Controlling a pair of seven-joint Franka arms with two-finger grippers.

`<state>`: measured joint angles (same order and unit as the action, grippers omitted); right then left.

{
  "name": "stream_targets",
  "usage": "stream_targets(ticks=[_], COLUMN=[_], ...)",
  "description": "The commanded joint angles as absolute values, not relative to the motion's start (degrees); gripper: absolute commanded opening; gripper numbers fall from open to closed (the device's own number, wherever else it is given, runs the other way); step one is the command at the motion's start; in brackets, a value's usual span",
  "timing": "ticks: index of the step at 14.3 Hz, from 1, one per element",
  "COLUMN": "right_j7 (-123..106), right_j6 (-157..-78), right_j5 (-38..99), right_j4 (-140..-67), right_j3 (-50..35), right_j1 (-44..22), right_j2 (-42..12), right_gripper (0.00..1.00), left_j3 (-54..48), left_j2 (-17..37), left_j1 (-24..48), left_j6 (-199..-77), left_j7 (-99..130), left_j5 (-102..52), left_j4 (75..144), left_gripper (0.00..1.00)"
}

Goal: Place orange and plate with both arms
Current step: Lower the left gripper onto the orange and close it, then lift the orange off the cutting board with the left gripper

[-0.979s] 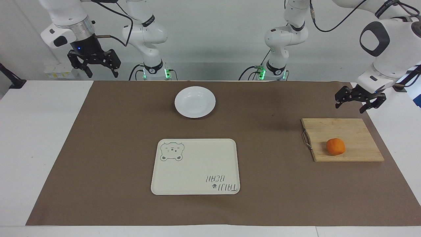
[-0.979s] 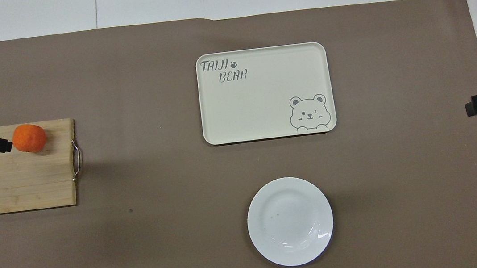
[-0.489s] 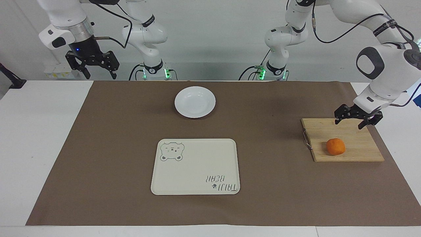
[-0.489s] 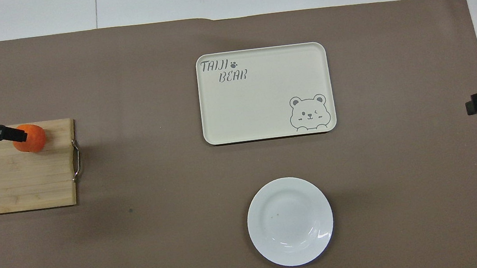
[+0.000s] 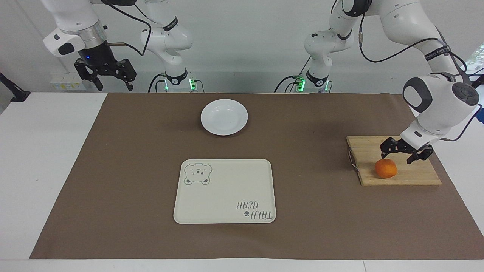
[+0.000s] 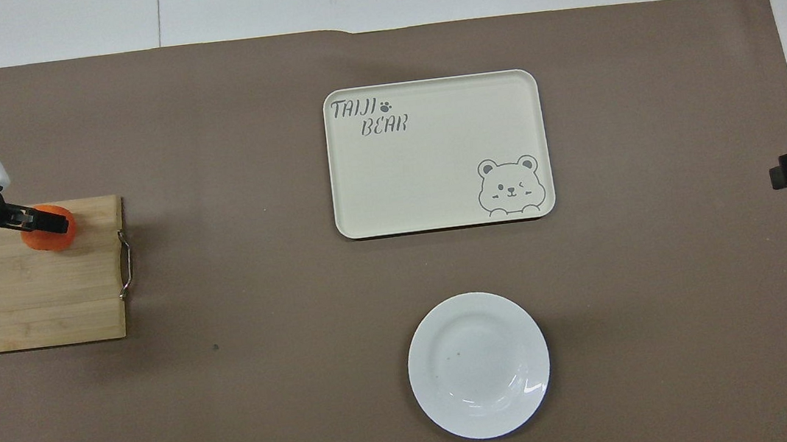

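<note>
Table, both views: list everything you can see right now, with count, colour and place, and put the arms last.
Round orange fruit: 1, bright orange, on the cutting board.
Bamboo cutting board with a metal handle: 1, light wood, at the left arm's end of the table.
Round glossy white plate: 1, white, mid-table, nearer the robots than the tray.
Rectangular bear-print tray: 1, cream, mid-table.
Paper mat: 1, brown, covering the table.
Left gripper: 1, black, open, just over the orange.
Right gripper: 1, black, open, raised, waiting.

My left gripper [image 5: 396, 155] is low, fingers spread and pointing down, wrist bent sharply, arm reaching out from its base. My right gripper [image 5: 110, 79] hangs high with fingers apart, pointing down; that arm waits, elbow raised.
</note>
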<state>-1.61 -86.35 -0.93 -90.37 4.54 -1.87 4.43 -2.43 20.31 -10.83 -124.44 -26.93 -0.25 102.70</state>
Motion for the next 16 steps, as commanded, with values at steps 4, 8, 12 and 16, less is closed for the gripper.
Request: stream_targets(ticks=[4, 8, 12, 16], right_j7=[-0.9, -0.8, -0.9, -0.9], right_j6=[-86.0, -86.0, -86.0, -86.0], right_j5=[-0.8, -0.8, -0.8, -0.8], right_j4=[-89.6, -89.6, -89.6, -89.6], right_j3=[4.2, 4.2, 4.2, 4.2], right_j1=[-1.5, -1.5, -1.4, -1.5], right_j2=[4.1, 4.1, 4.1, 4.1], right_gripper=[1.0, 1.0, 1.0, 1.0], left_j3=[-2.8, -2.8, -2.8, -4.0], left_j2=[21.3, 18.6, 14.6, 8.8], left_j1=[-11.3, -11.3, -10.4, -9.8], left_j6=[-128.6, -123.9, -116.9, -110.4], left_j7=[-27.5, -26.8, -20.9, -10.0], left_j5=[-1.1, -1.1, -1.1, -1.1], left_j4=[106.5, 104.2, 100.7, 99.2], left_gripper=[0.39, 0.07, 0.04, 0.0])
